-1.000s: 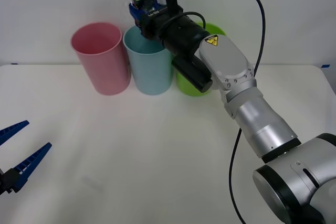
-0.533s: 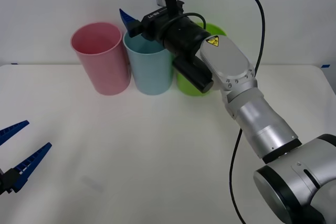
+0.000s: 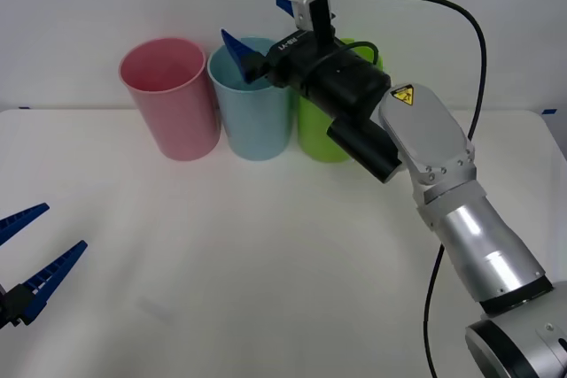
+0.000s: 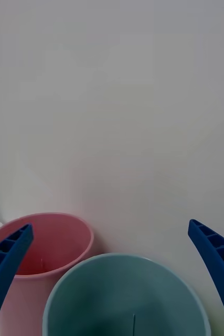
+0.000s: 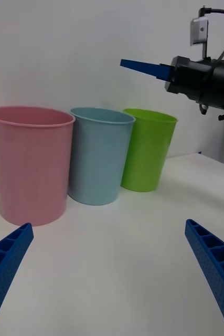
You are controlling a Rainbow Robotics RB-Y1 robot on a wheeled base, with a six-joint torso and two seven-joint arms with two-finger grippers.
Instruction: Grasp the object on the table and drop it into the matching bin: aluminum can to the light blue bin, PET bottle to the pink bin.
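Observation:
My right gripper (image 3: 258, 24) hangs open over the light blue bin (image 3: 257, 117), its blue fingers spread with nothing between them. In the right wrist view the gripper (image 4: 109, 226) looks down on the light blue bin's rim (image 4: 125, 258) and on the pink bin (image 4: 54, 244) beside it. The aluminum can is out of view. The pink bin (image 3: 173, 104) stands just left of the blue one on the table (image 3: 266, 263). My left gripper (image 3: 60, 227) rests open at the near left, far from the bins.
A bright green bin (image 3: 319, 135) stands right of the blue one, partly behind my right forearm. The left wrist view shows the pink bin (image 5: 30, 163), the blue bin (image 5: 98, 157) and the green bin (image 5: 146, 152) in a row by the back wall.
A second ago my right gripper held the can above the blue bin. It then opened, the can dropped from sight, and the arm has drawn back to the right.

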